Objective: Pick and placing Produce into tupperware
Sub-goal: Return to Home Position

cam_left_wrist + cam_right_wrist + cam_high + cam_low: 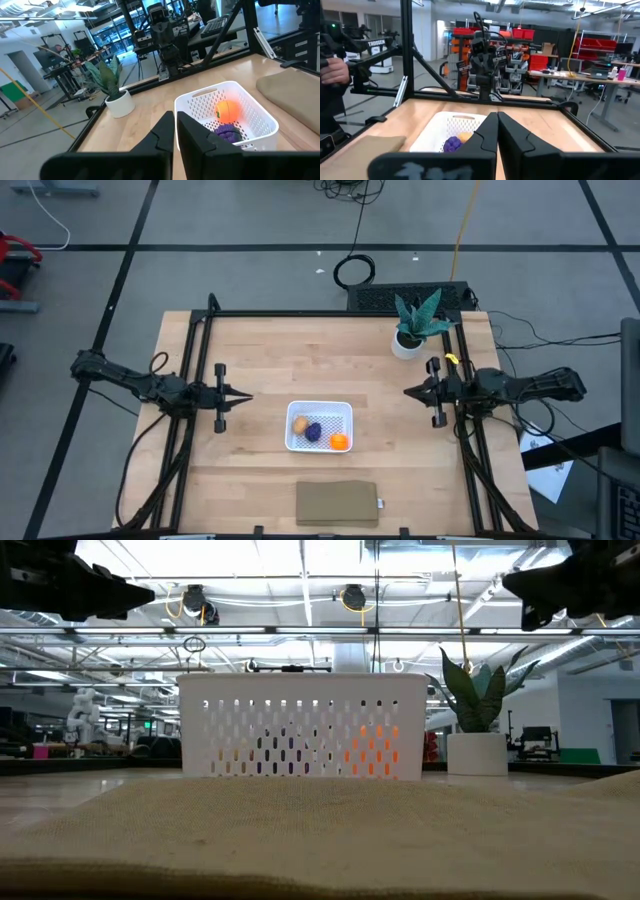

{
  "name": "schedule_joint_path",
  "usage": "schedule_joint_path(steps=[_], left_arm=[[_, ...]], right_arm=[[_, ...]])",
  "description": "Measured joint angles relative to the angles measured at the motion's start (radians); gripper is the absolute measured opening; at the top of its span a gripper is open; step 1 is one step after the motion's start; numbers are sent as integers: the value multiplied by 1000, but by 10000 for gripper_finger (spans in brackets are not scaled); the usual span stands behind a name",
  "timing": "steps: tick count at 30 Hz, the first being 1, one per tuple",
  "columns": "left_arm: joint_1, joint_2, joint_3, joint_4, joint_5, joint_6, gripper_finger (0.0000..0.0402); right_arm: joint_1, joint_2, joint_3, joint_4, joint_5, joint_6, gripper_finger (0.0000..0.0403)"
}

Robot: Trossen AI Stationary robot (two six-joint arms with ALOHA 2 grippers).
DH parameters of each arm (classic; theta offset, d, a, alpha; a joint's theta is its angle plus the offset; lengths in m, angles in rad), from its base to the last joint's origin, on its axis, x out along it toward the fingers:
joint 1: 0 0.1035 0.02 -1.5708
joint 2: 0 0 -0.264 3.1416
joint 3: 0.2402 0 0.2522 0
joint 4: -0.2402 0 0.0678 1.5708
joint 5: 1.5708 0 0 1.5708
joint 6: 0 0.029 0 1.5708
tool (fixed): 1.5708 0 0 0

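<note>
White plastic marks the one tupperware (334, 418), which sits near the middle of the wooden table (270, 350) in the high view. Three pieces of produce lie inside it: one tan-brown piece (300, 423), one dark purple piece (314, 433) just beside it, and one bright orange piece (339, 442) on the side nearest the single brown pad (337, 503). One potted plant (418, 325) stands toward the far right corner. The left gripper (247, 396) hangs to the left of the container and the right gripper (407, 391) to its right. Both are apart from it, each with its fingers drawn together on nothing.

From the low view, the tupperware stands upright beyond the pad, with orange and purple showing through its perforated wall. The plant is to its right, and both arms sit high at the top corners.

The left wrist view shows that arm's two fingers (162, 135) pressed nearly flush and empty, with the orange and purple pieces visible in the container ahead.

The right wrist view shows its fingers (487, 132) likewise together and empty, the purple and tan pieces in the container beyond, and a person's hand (332, 70) off to one side.
</note>
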Motion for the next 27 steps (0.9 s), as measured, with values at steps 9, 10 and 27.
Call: schedule_joint_path(steps=[9, 10, 27], left_arm=[[0, 0, 0, 0, 0, 4, 2], [0, 0, 0, 0, 0, 8, 2], [8, 0, 1, -11, 176, 39, 2]], right_arm=[[0, 0, -62, 42, 0, -25, 0], [0, 0, -65, 50, 0, -25, 0], [0, 0, -112, 82, 0, -29, 0]])
